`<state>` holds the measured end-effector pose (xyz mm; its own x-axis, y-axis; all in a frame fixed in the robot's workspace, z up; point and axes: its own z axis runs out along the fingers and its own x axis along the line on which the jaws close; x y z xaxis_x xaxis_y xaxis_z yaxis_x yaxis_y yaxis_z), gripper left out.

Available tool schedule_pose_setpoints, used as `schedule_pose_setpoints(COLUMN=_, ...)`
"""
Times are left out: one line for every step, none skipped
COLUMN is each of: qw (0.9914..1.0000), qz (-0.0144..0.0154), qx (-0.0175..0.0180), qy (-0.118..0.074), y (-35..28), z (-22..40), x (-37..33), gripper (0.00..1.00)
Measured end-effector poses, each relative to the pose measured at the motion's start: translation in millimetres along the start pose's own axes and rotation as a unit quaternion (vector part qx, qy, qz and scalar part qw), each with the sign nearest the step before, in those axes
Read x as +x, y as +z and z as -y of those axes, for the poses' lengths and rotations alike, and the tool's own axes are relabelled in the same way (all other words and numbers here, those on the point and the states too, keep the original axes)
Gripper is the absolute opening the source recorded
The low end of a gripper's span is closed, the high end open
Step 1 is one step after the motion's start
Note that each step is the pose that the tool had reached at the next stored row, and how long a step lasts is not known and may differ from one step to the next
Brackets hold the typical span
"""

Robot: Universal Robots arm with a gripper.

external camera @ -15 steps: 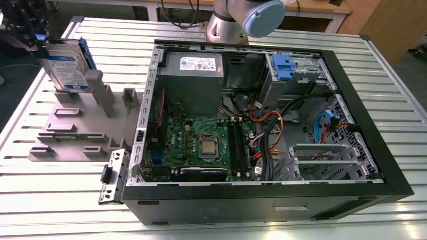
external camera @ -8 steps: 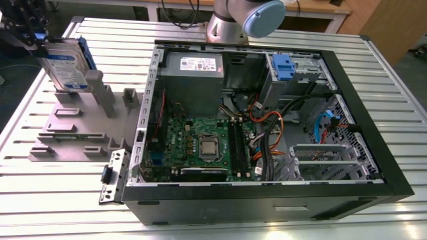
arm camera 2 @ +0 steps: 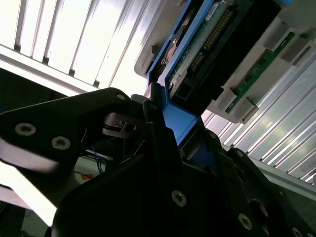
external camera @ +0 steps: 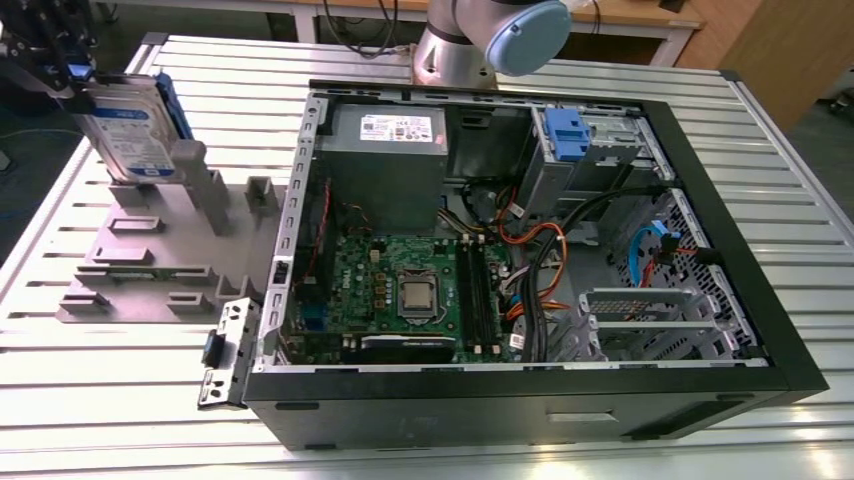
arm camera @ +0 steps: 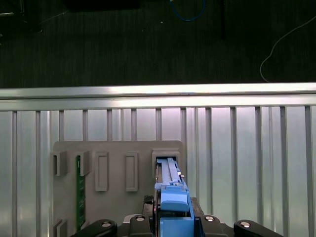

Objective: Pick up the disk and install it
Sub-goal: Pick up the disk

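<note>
1. Slotted alu table (external camera: 120,390) carries everything; wooden desk (external camera: 627,15) behind it, dark floor (arm camera: 148,44) past the table's edge.
2. Grey holder (external camera: 147,260) lies on the exterior view's left; open PC case (external camera: 534,410) fills centre and right; only a narrow strip of table between them.
3. Disk (external camera: 123,130) stands upright on edge at the holder's far end, label toward the camera, blue rail (external camera: 170,105) on the edge facing the case; its lower end sits in a holder slot, w/ a tall grey post (external camera: 188,185) just beside it.
4. Gripper (external camera: 74,80) is at the disk's top end; in the second wrist view the black fingers (arm camera 2: 158,148) pinch the blue-railed edge from both sides.
5. Obstacles nr the disk: the post, low holder ribs, a green memory stick (arm camera: 78,190) upright in another slot, well apart from the disk.
6. Case wall nearest the holder has a loose metal bracket (external camera: 224,345) sticking out toward it.
7. Inside case: grey power-supply box (external camera: 387,170), motherboard (external camera: 400,270), orange cables (external camera: 534,235), blue drive bracket (external camera: 566,135) at the far corner.
8. Arm base (external camera: 467,45) stands behind the case.
9. Open room: bare table in front of the holder and along the case's front; table edge runs close beyond the holder.
</note>
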<state>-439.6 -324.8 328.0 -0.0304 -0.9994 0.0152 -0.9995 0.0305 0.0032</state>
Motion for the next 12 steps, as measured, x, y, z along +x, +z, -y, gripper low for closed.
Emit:
schedule_pose_setpoints(qw=1.00000, qz=0.0000, qx=0.0000, qy=0.000, y=-0.8, z=0.0, x=0.0, gripper=0.36)
schedule_pose_setpoints(qw=1.00000, qz=0.0000, qx=0.0000, qy=0.000, y=-1.6, z=0.0, x=0.0, gripper=0.36)
schedule_pose_setpoints(qw=1.00000, qz=0.0001, qx=0.0001, qy=0.000, y=-2.3, z=0.0, x=0.0, gripper=0.36)
schedule_pose_setpoints(qw=1.00000, qz=0.0000, qx=0.0001, qy=0.000, y=-3.2, z=0.0, x=0.0, gripper=0.36)
schedule_pose_setpoints(qw=1.00000, qz=0.0000, qx=0.0001, qy=0.000, y=-3.9, z=0.0, x=0.0, gripper=0.36)
schedule_pose_setpoints(qw=1.00000, qz=0.0001, qx=0.0001, qy=0.000, y=-4.5, z=0.0, x=0.1, gripper=0.36)
schedule_pose_setpoints(qw=1.00000, qz=0.0001, qx=0.0002, qy=0.000, y=-4.9, z=0.0, x=0.1, gripper=0.36)
schedule_pose_setpoints(qw=1.00000, qz=0.0001, qx=0.0002, qy=0.000, y=-5.3, z=0.0, x=0.1, gripper=0.36)
schedule_pose_setpoints(qw=1.00000, qz=0.0001, qx=0.0002, qy=0.000, y=-5.6, z=0.0, x=0.1, gripper=0.36)
schedule_pose_setpoints(qw=1.00000, qz=0.0000, qx=0.0001, qy=0.000, y=-6.0, z=0.0, x=0.1, gripper=0.36)
schedule_pose_setpoints(qw=1.00000, qz=0.0001, qx=0.0002, qy=0.000, y=-6.2, z=0.0, x=0.1, gripper=0.36)
schedule_pose_setpoints(qw=1.00000, qz=0.0001, qx=0.0002, qy=0.000, y=-6.5, z=0.0, x=0.1, gripper=0.36)
